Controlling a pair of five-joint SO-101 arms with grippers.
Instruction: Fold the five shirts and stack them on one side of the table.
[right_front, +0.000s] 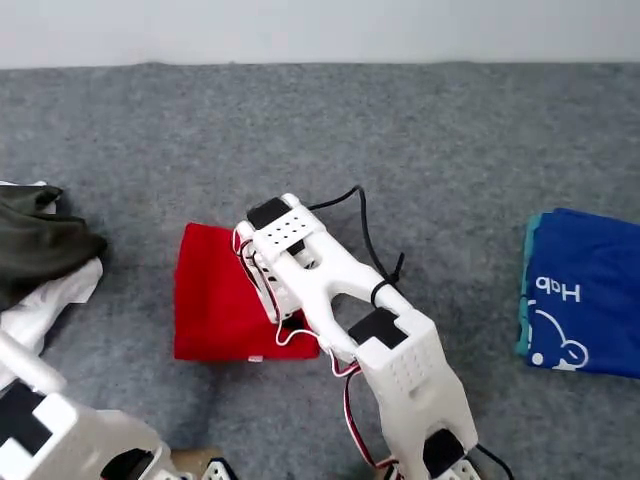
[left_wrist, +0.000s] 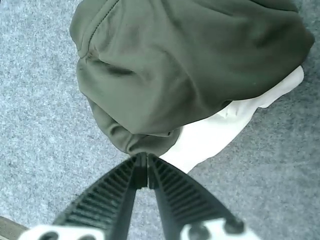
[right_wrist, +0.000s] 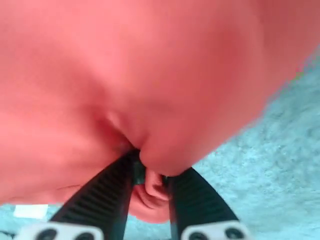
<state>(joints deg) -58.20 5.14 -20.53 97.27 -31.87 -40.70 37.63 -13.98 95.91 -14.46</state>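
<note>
The right gripper (right_wrist: 150, 167) is closed on the red shirt (right_front: 215, 300). Its two black jaws pinch a small fold of cloth between them, and a lump of the fabric bulges out below the pinch. In the high view the right arm stretches from the near edge of the table (right_front: 450, 150) and ends over the red shirt's near right corner.

The left gripper (left_wrist: 145, 159) is closed with its ribbed jaws pressed tip to tip and nothing between them. The tips sit right at the rounded hem of the green shirt (left_wrist: 190, 65); whether they touch it cannot be told. The left arm stands at the near left corner.

The red shirt lies left of centre as a flat, roughly square fold, with a small white tag at its near edge. The green shirt is a crumpled heap at the far left edge. It lies on top of the white shirt (left_wrist: 215, 135), which is also unfolded and sticks out beneath it toward the near side. The blue shirt (right_front: 590, 290) lies folded flat at the right edge, well apart from the others, with a white print on top.

That makes four shirts that can be counted: one red, one green, one white and one blue. A teal edge (right_front: 524, 290) runs along the blue shirt's left side; whether it is a fifth shirt underneath cannot be told.
</note>
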